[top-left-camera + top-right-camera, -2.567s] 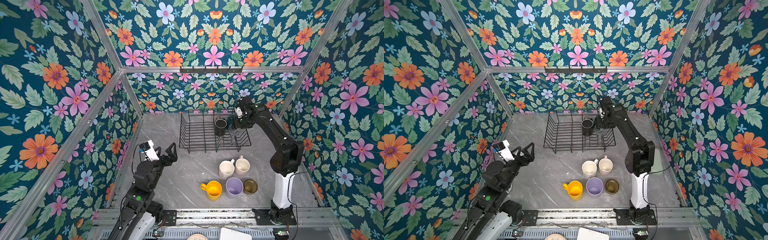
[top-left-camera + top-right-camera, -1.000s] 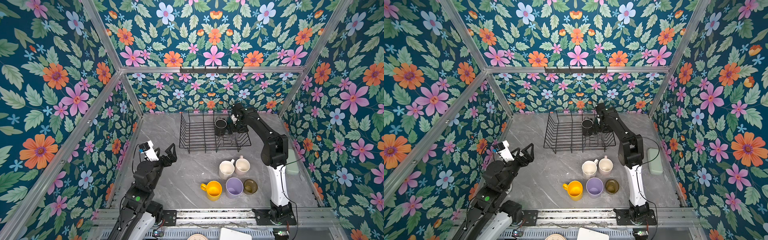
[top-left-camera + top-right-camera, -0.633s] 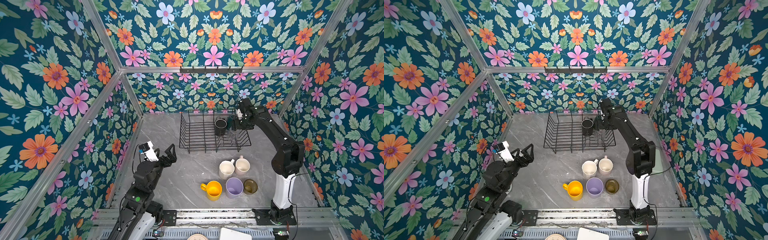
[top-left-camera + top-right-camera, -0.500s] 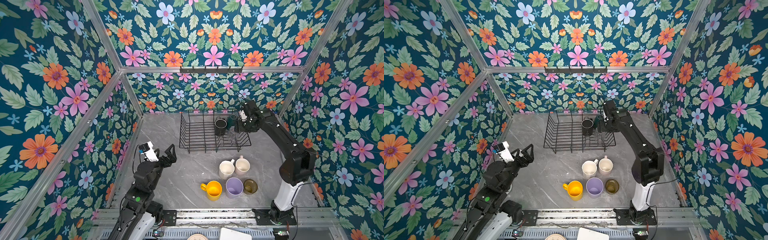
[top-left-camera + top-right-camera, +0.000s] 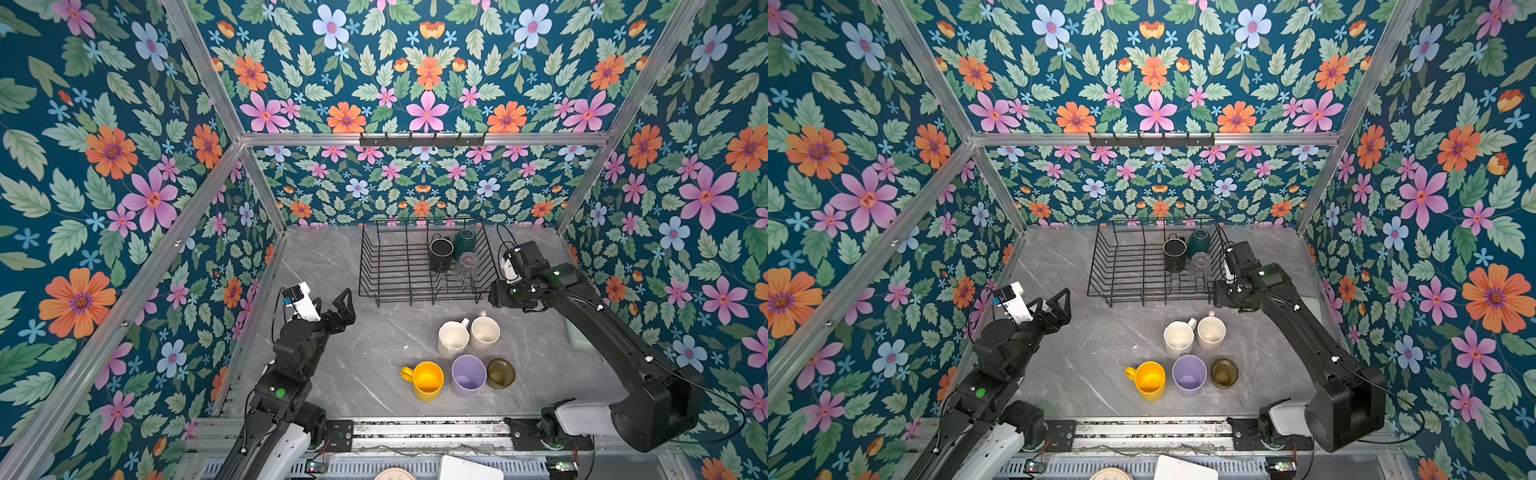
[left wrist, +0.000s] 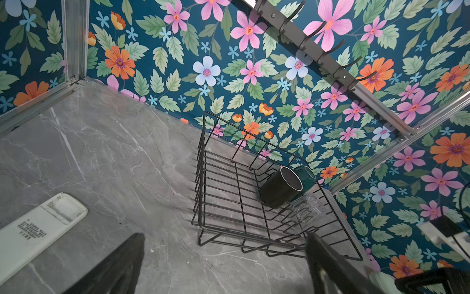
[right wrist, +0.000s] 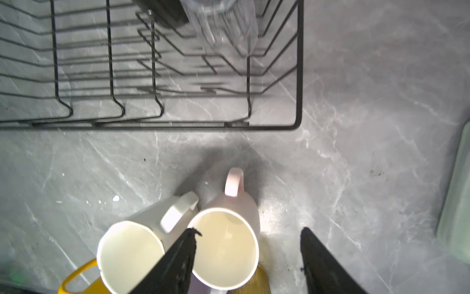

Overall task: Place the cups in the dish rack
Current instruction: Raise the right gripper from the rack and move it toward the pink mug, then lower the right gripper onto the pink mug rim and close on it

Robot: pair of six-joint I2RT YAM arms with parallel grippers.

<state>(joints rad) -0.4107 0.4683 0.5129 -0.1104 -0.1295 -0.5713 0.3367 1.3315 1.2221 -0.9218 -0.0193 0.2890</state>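
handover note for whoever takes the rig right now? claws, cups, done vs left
Left claw: open, empty, parked at the table's left side.
Right claw: jaws apart, empty, above the pale pink mug.
Done: black mug, dark green mug and clear glass sit in the dish rack, right end.
Left: five on the table: white mug, pale pink mug, yellow mug, lavender tumbler, amber glass.
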